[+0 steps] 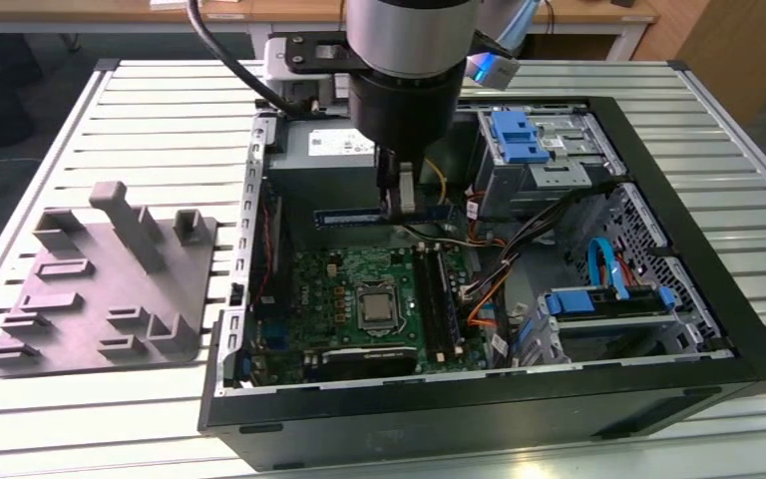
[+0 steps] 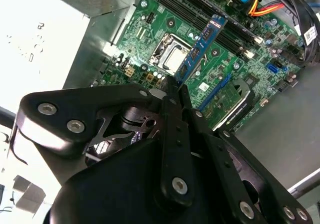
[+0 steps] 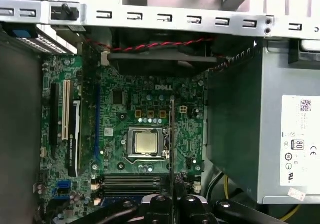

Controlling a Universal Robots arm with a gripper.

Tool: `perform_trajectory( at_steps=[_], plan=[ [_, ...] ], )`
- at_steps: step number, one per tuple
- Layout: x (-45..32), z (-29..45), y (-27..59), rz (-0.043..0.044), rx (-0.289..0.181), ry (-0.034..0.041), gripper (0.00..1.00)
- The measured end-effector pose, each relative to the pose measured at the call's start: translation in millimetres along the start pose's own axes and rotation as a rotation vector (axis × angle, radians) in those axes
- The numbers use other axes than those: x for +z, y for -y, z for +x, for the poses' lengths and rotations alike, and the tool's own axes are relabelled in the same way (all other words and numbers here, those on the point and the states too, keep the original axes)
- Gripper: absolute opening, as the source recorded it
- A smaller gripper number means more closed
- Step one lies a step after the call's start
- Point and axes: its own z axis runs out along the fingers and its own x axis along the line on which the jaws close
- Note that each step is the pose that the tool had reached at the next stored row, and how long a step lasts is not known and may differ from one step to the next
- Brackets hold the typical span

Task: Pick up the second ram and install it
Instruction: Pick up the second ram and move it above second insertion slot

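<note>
The gripper (image 1: 397,208) is clamped on the second ram (image 1: 350,214) near its middle, holding it inside the open computer case (image 1: 490,399) above the motherboard's (image 1: 336,284) far edge. The ram's long axis runs across the exterior view, left to right. The memory slots (image 1: 439,294) lie below and nearer, running near-far. The case also holds a power supply (image 1: 323,150).

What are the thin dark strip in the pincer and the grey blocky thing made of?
The thin flat dark strip held in the pincer looks like rigid circuit board: flat, matte, dotted with small parts. The grey fixture with upright blocks is probably plastic: even matte grey, no metal shine.
</note>
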Motion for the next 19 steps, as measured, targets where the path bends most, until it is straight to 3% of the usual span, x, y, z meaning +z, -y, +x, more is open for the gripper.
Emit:
perform_trajectory(
  at_steps=[2,4,5,19],
  plan=[
    [2.2,0.2,1.7,0.0000,0.000,0.0000,0.14],
    [11.5,1.0,9.1,0.0000,0.000,0.0000,0.14],
    [25.6,2.1,20.2,0.0000,0.000,0.0000,0.14],
    [39.8,3.4,35.5,0.0000,0.000,0.0001,0.14]
  ],
)
